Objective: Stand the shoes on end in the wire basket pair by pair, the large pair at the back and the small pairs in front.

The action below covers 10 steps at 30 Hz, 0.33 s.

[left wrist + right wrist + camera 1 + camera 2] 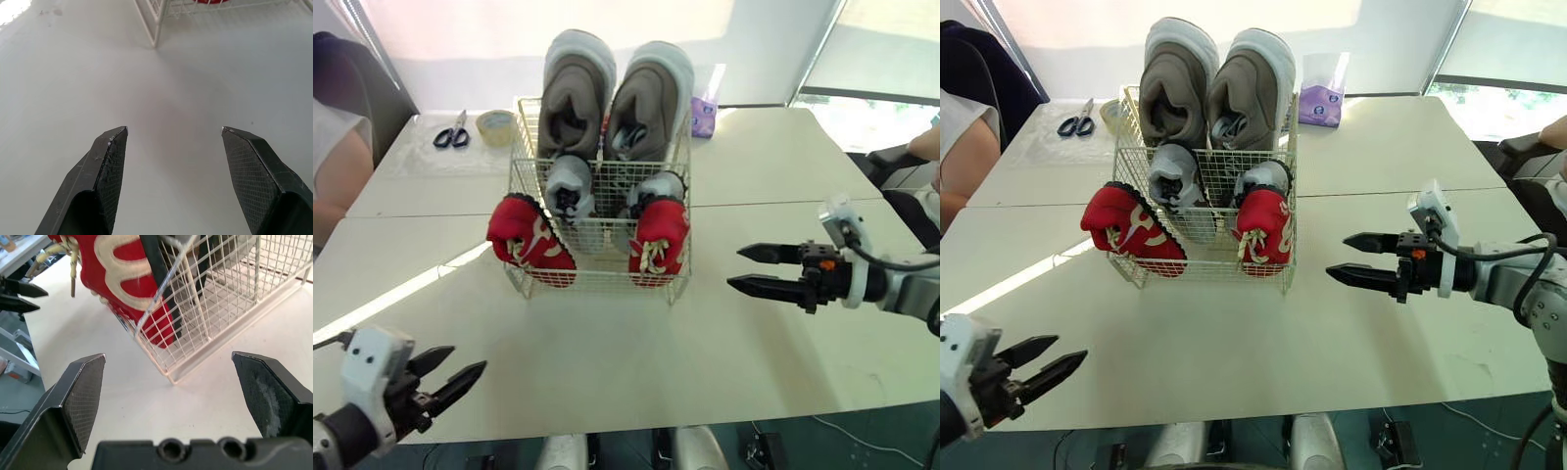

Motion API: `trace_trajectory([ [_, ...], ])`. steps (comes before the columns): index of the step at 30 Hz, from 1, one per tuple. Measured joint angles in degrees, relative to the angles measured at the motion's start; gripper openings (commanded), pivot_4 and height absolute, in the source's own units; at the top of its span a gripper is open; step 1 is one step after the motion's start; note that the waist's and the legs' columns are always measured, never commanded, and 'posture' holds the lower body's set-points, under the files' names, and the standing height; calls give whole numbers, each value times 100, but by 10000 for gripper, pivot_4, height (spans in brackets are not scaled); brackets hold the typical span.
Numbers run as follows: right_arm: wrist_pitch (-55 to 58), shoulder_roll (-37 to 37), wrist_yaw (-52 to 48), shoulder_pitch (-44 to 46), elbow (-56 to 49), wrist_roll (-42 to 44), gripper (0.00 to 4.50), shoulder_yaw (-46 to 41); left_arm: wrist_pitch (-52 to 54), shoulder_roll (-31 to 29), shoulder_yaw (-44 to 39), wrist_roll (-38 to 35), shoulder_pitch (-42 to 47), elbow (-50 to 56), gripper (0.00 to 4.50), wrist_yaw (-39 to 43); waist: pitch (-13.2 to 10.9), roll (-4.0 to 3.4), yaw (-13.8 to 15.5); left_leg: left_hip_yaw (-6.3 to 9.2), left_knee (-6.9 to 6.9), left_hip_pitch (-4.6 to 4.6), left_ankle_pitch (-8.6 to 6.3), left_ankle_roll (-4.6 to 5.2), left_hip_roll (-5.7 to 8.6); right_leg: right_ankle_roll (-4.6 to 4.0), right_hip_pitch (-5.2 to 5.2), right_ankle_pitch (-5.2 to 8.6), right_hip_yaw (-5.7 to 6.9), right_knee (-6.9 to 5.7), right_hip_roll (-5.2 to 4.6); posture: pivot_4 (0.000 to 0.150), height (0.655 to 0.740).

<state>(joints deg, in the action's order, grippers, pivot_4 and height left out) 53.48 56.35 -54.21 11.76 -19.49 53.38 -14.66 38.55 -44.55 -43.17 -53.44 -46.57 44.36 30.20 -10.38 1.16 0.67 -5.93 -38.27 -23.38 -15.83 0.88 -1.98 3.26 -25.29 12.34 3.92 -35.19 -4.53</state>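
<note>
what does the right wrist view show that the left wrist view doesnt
Right wrist view, not the left wrist one: a red shoe with cream trim and laces, against the mesh of the wire basket, and the left gripper away across the table. Left wrist view, not the right wrist one: a bright patch of light on a long bare stretch of table. Both: the white table, a bottom corner of the basket, some red from a shoe, and an open gripper with nothing between its fingers. The right gripper faces the basket corner.
</note>
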Motion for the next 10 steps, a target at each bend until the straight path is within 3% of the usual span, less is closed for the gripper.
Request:
trace_trajectory([
  [10,-299,-319,37,-266,143,-435,45000,248,-18,509,599,171,810,-376,31237,80,-1,-1,-2,-3,2,-5,-1,1,1,-1,-3,-1,-5,5,-15,1500,7400],
])
